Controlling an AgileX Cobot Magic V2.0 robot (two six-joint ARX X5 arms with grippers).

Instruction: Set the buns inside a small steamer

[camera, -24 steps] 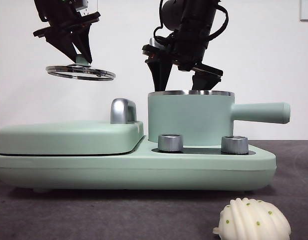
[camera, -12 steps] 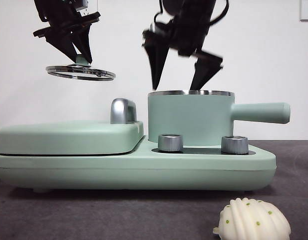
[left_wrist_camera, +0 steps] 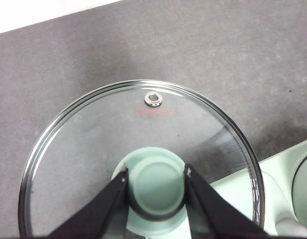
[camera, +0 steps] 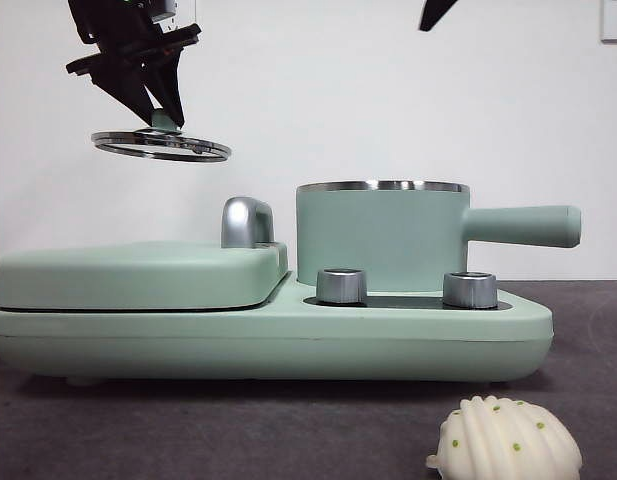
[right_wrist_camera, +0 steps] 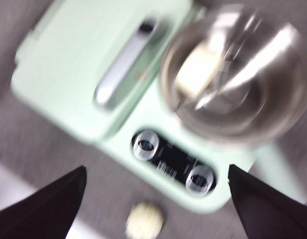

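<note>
The mint-green steamer pot with chrome rim and side handle stands open on its base. In the blurred right wrist view the smooth cream bun lies inside the pot. The ridged shell bun with green dots lies on the table in front; it also shows in the right wrist view. My left gripper is shut on the green knob of the glass lid, held high at the left; the lid also shows in the left wrist view. My right gripper is open and empty, high above the pot; one tip shows in the front view.
The flat mint-green griddle with its chrome handle lies left of the pot on the same base. Two chrome dials sit on the base front. The dark grey table spreads in front.
My right gripper has opened and risen from just above the pot's rim up out of the front view. The left gripper and lid have not moved.
</note>
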